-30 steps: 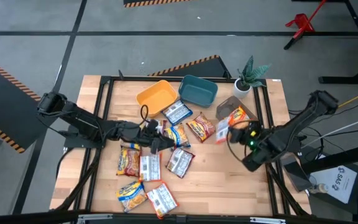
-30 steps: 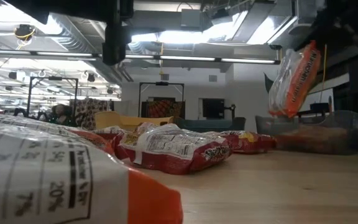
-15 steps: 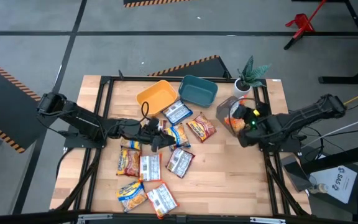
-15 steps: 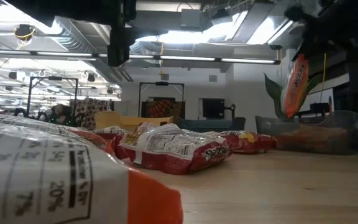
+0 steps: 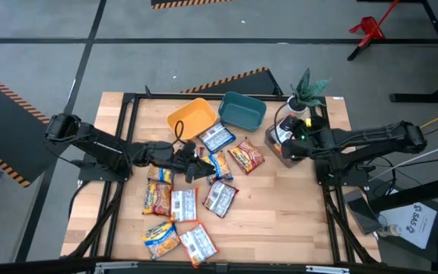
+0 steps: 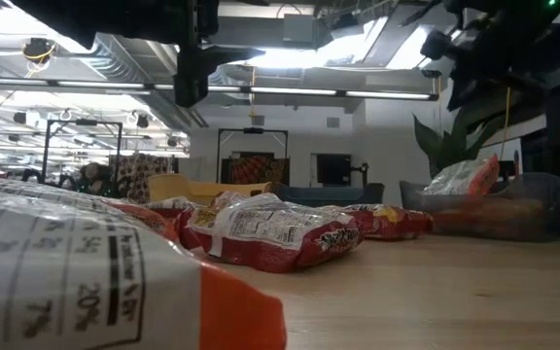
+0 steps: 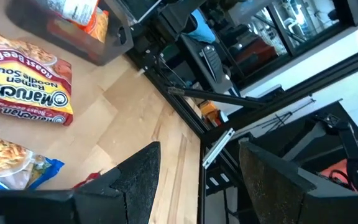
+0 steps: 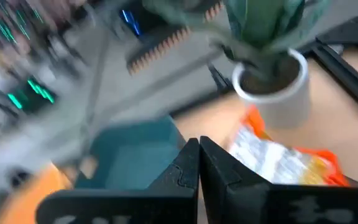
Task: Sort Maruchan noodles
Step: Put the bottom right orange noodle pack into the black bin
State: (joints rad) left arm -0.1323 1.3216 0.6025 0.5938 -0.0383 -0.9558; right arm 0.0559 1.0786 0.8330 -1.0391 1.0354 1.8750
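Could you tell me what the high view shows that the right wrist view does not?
Only the high view shows the left gripper open over the loose flat plastic ramen packets. Only the right wrist view shows the right gripper shut and empty. Both show the teal bin, the white-potted plant and an orange ramen packet lying beside it.

Grey floor [image 5: 44,30] with orange-and-black hazard tape [image 5: 2,84] surrounds the wooden bench [image 5: 280,221]; ceiling strip lights [image 6: 290,94] glow overhead.
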